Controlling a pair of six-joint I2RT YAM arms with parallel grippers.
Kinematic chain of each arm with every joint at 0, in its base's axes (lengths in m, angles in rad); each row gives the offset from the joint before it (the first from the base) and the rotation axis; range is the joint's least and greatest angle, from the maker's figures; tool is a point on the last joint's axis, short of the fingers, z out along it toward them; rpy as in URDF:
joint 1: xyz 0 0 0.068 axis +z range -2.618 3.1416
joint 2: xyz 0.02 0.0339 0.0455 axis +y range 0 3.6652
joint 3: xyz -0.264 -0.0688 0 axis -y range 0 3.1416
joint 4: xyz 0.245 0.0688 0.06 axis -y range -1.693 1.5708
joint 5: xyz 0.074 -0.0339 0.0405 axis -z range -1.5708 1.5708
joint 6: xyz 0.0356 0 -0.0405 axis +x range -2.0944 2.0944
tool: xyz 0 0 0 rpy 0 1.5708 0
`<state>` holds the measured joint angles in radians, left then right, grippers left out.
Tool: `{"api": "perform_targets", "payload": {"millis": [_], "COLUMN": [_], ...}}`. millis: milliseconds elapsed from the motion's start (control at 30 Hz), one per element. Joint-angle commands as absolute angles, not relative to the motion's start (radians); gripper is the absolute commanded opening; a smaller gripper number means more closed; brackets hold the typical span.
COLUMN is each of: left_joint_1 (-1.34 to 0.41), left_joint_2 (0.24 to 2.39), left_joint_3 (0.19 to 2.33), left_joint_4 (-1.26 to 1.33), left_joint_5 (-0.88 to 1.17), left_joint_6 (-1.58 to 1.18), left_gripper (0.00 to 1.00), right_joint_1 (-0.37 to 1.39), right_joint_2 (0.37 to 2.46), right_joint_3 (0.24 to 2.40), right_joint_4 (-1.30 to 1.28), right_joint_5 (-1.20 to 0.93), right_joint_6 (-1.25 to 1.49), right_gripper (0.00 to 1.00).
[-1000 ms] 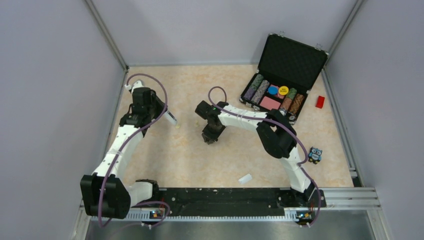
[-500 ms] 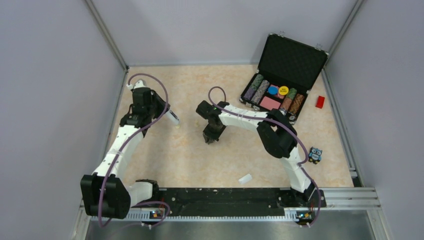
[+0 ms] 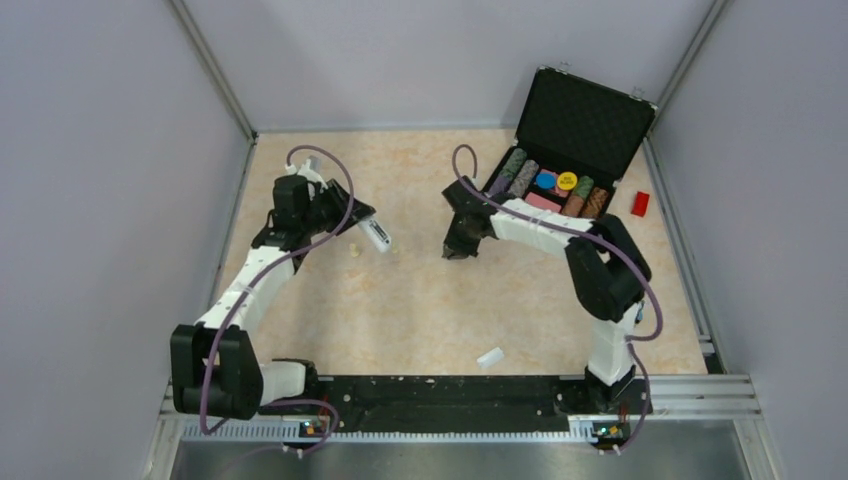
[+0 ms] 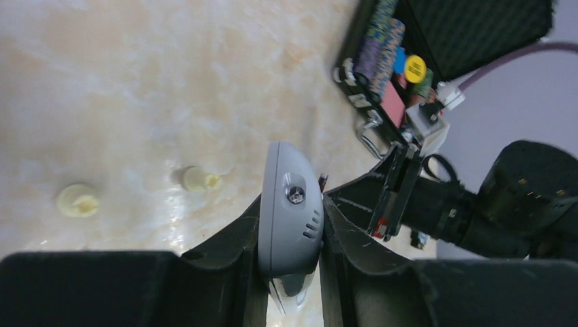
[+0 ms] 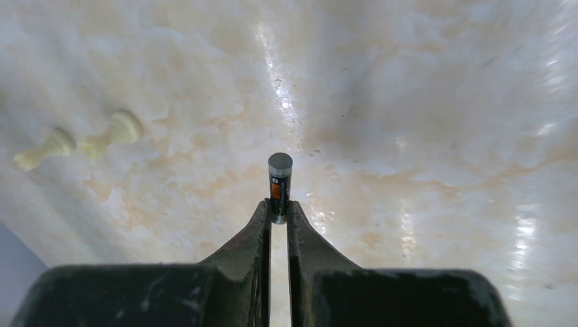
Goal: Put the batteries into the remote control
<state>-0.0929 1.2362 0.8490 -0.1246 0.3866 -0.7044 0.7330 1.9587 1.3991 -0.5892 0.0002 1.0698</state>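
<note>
Remote control (image 4: 287, 182) being clamped by left gripper (image 4: 291, 208), battery (image 5: 279, 178) being pinched by right gripper (image 5: 279, 210), cream pegs (image 5: 117, 129) at its nine o'clock.

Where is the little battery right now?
The battery is pinched in the right gripper over the table, with two cream pegs to its left in the right wrist view.

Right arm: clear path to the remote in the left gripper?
Likely yes: only the table with its small cream pegs lies between the right gripper, shut on a battery, and the remote in the left gripper.
</note>
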Motion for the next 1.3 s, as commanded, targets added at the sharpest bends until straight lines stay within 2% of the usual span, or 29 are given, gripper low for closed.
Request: {"api": "perform_targets", "payload": {"millis": [0, 233, 500, 767, 1267], "left_joint_1": [-0.11, -0.207, -0.332, -0.393, -0.449], "left_joint_2": [1.285, 1.398, 1.555, 1.717, 1.767], "left_joint_3": [0.847, 0.851, 0.89, 0.889, 0.893], "left_joint_4": [0.121, 0.293, 0.505, 0.857, 0.895], "left_joint_5": [0.635, 0.748, 0.842, 0.922, 0.96], "left_joint_6": [-0.755, -0.798, -0.855, -1.081, -1.119], "left_gripper": [0.0, 0.0, 0.0, 0.0, 0.0], "right_joint_1": [0.695, 0.693, 0.694, 0.735, 0.759], "right_joint_2": [1.745, 1.529, 1.461, 1.49, 1.596], "right_joint_3": [1.372, 1.302, 1.385, 1.463, 1.534], "right_joint_4": [-0.509, -0.512, -0.733, -0.895, -0.99], "right_joint_5": [-0.048, -0.307, -0.411, -0.365, -0.239], "right_joint_6": [0.745, 0.486, 0.394, 0.43, 0.51], "right_gripper": [0.0, 0.0, 0.0, 0.0, 0.0]}}
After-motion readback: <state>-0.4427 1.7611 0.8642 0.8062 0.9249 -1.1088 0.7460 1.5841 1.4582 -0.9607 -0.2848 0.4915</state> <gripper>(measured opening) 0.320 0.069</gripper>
